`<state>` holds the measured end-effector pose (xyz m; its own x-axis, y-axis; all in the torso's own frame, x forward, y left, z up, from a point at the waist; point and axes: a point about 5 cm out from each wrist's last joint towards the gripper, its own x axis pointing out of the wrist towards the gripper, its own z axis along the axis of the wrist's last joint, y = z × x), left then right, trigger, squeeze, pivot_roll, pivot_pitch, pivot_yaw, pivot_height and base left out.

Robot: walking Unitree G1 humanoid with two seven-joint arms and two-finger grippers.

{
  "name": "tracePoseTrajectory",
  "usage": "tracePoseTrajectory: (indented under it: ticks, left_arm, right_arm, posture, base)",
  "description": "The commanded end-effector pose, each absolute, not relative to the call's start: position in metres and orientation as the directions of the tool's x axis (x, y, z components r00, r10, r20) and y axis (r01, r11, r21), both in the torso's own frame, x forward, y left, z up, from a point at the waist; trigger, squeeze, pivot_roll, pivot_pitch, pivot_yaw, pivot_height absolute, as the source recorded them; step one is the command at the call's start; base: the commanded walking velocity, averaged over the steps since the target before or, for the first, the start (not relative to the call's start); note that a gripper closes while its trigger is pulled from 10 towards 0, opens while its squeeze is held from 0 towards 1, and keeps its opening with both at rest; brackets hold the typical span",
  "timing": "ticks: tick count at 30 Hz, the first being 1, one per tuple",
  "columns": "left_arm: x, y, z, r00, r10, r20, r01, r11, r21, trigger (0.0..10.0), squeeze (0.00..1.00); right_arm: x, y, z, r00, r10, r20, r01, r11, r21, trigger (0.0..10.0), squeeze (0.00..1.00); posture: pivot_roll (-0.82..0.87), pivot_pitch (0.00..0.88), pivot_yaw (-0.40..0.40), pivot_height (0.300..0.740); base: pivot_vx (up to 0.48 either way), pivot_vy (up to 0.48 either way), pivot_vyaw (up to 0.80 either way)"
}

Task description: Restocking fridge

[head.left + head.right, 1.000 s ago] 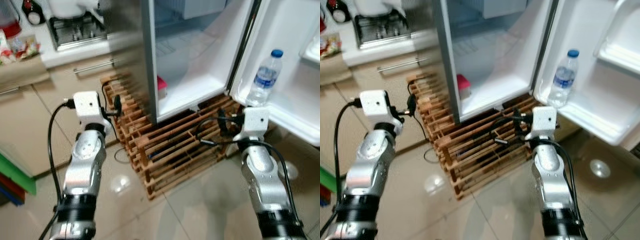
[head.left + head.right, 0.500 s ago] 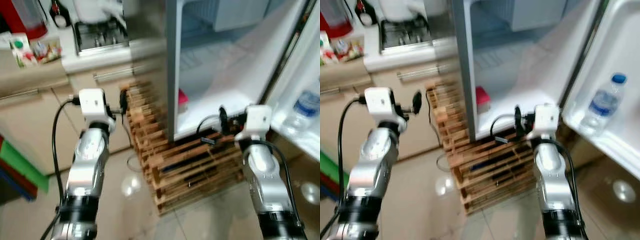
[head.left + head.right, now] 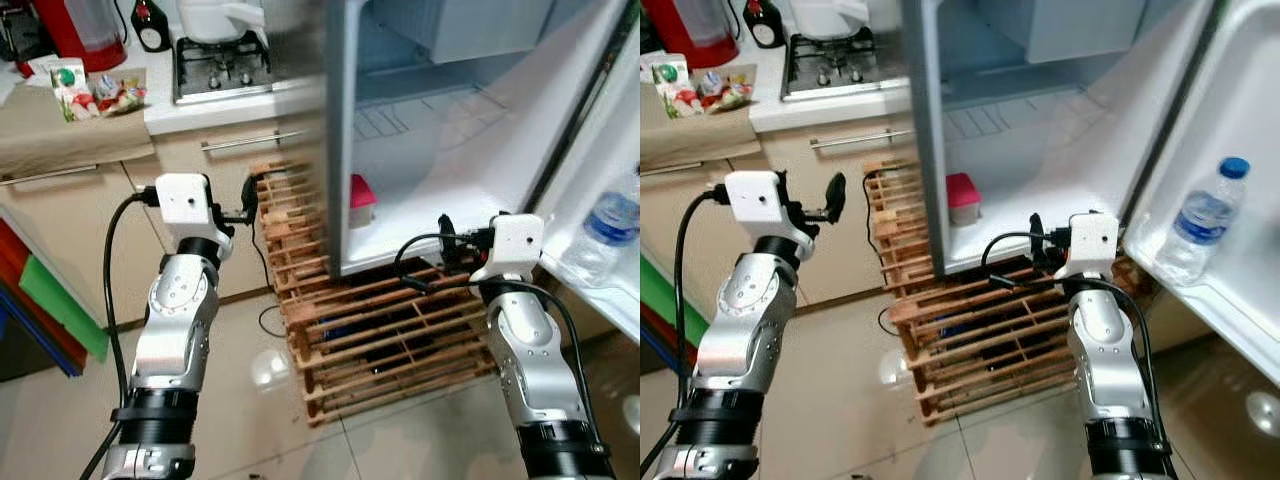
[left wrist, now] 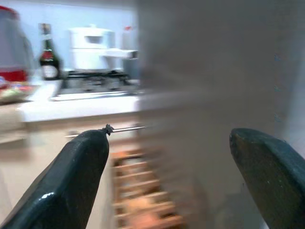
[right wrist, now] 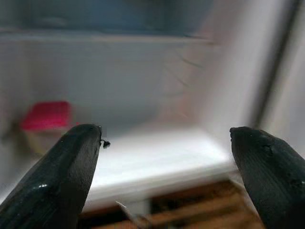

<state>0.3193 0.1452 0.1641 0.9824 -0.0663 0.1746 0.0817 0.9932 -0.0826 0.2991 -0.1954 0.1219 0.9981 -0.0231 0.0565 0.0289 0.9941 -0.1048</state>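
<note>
The fridge [image 3: 440,150] stands open before me on a wooden pallet [image 3: 380,330]. A container with a pink lid [image 3: 962,195] sits at the left of its bottom shelf, blurred in the right wrist view [image 5: 45,117]. In the open door's lower rack stands a clear water bottle [image 3: 1202,222] with a blue cap. My right gripper [image 5: 166,133] hovers low in front of the bottom shelf, open and holding nothing. My left gripper [image 4: 170,138] is open too, held beside the fridge's grey outer wall and facing the kitchen counter.
Left of the fridge runs a counter with a gas hob [image 3: 222,65], a white pot [image 3: 215,18], a dark bottle [image 3: 150,22], a red jug [image 3: 90,25] and snack packets [image 3: 95,92]. Green and blue panels [image 3: 55,315] lean at the far left. The floor is glossy tile.
The camera has swung left and steadied, so the fridge door and bottle sit further right and more of the counter shows. Both arms have moved, grippers still open.
</note>
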Motion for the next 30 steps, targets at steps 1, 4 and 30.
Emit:
tracePoseTrajectory:
  ticks: [1, 4, 30]
  left_arm:
    - [0.32, 0.147, 0.167, 0.98, -0.069, 0.185, 0.086, 0.993, -0.086, 10.0, 0.0]
    - [0.321, 0.151, 0.167, 0.982, -0.051, 0.182, 0.066, 0.995, -0.079, 10.0, 0.0]
    - [0.319, 0.16, 0.163, 0.987, -0.072, 0.143, 0.08, 0.995, -0.053, 10.0, 0.0]
  right_arm:
    - [0.3, -0.196, 0.125, 0.997, -0.026, 0.076, 0.034, 0.994, -0.105, 10.0, 0.0]
    - [0.299, -0.206, 0.124, 0.995, -0.068, 0.074, 0.078, 0.988, -0.135, 10.0, 0.0]
    - [0.292, -0.309, 0.129, 0.884, -0.466, 0.041, 0.464, 0.863, -0.199, 10.0, 0.0]
  posture:
    - [-0.11, 0.0, 0.083, 0.74]
    - [-0.11, 0.0, 0.083, 0.74]
    - [-0.08, 0.0, 0.123, 0.74]
  base:
    - [0.0, 0.0, 0.0]
    - [0.0, 0.0, 0.0]
    - [0.0, 0.0, 0.0]
